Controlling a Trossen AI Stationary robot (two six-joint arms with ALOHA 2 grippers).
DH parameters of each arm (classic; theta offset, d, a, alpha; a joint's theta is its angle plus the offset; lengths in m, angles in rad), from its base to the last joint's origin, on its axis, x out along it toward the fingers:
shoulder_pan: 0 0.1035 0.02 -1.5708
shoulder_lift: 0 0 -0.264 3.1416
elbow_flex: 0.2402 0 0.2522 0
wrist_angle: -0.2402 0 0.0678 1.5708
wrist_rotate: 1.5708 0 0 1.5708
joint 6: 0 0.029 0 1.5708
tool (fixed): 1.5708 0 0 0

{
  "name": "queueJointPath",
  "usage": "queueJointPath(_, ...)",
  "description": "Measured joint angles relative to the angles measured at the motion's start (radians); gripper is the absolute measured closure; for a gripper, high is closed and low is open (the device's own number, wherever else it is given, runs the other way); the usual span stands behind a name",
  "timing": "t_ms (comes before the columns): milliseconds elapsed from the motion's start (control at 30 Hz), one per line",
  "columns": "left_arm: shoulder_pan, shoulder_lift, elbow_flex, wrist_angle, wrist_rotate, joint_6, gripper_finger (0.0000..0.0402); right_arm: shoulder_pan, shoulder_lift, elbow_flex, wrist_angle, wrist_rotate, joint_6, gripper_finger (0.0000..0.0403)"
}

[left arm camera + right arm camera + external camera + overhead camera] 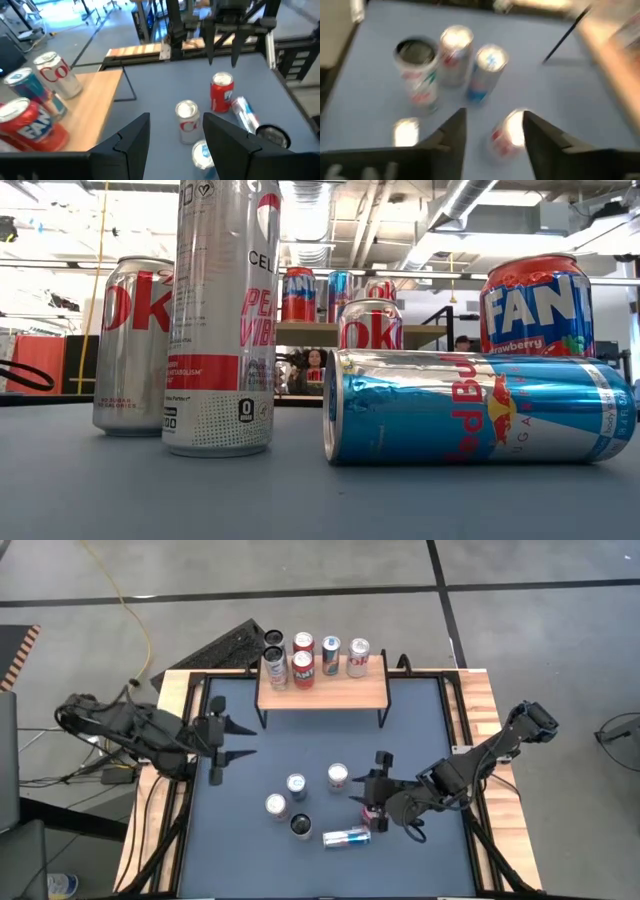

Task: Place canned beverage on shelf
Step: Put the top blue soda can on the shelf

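A red can (374, 812) stands upright on the table (430, 730), below the part-open fingers of the right gripper (372, 792) — not grasped. The shelf (340, 692) at the back holds six cans. The left gripper (232, 740) hovers open, well apart.

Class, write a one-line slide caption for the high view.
Six cans stand on the shelf; the right hand hangs open over a red can, with four cans nearby.
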Motion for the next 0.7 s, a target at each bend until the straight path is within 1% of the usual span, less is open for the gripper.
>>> queueJointPath(67, -0.006, -0.03, -0.068, 0.064, 0.002, -0.021, 0.0228, 0.0, 0.0, 0.0, -0.045, -0.081, 0.07, 0.018)
queueJointPath(167, -0.009, -0.049, -0.126, 0.095, 0.007, -0.052, 0.0228, 0.003, 0.0, 0.0, -0.102, -0.165, 0.17, 0.0145)
queueJointPath(267, -0.009, -0.053, -0.143, 0.104, 0.007, -0.066, 0.0228, 0.009, 0.003, 0.025, -0.188, -0.222, 0.222, 0.013)
queueJointPath(333, -0.009, -0.054, -0.144, 0.106, 0.006, -0.068, 0.0228, 0.007, 0.01, 0.052, -0.233, -0.239, 0.217, 0.0128)
queueJointPath(433, -0.009, -0.053, -0.145, 0.105, 0.007, -0.068, 0.0228, -0.018, 0.026, 0.105, -0.264, -0.246, 0.138, 0.0127)
queueJointPath(567, -0.009, -0.057, -0.145, 0.104, 0.007, -0.068, 0.0228, -0.065, 0.06, 0.199, -0.257, -0.243, 0.007, 0.0127)
queueJointPath(700, -0.009, -0.069, -0.145, 0.101, 0.001, -0.069, 0.0228, -0.11, 0.129, 0.28, -0.253, -0.238, -0.157, 0.0127)
